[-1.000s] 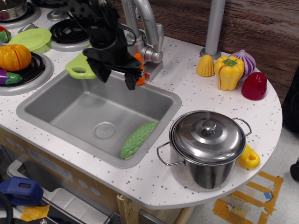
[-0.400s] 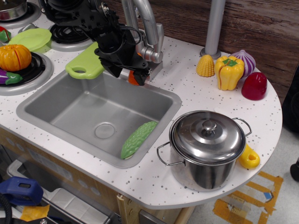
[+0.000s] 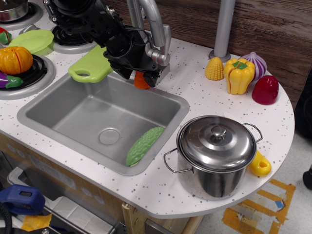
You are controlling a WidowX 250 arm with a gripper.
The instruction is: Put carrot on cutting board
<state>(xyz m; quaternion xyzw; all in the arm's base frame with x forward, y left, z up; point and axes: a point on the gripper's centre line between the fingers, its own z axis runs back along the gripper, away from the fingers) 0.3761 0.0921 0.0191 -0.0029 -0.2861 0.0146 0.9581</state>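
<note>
The carrot point(image 3: 141, 82) is a small orange cone standing on the sink's back rim, just left of the faucet base. My gripper point(image 3: 140, 74) is down over it with its black fingers closed on the carrot's sides. The gripper hides the carrot's top, so only the lower part shows. The lime-green cutting board point(image 3: 92, 66) lies flat on the counter at the sink's back left corner, handle hole toward the front. It is just left of the gripper, and the arm covers its far end.
The faucet point(image 3: 153, 29) rises right behind the gripper. The sink point(image 3: 73, 114) holds a bumpy green gourd toy point(image 3: 144, 145). A steel pot point(image 3: 217, 153) stands front right. Corn point(image 3: 214, 68), a yellow pepper point(image 3: 239, 73) and other toys sit at right. A green plate point(image 3: 31, 40) and an orange pumpkin toy point(image 3: 14, 59) are on the stove at left.
The gripper was open over the sink's back edge, left of the carrot. It moved right and back onto the carrot and closed on it. The cutting board is now more uncovered.
</note>
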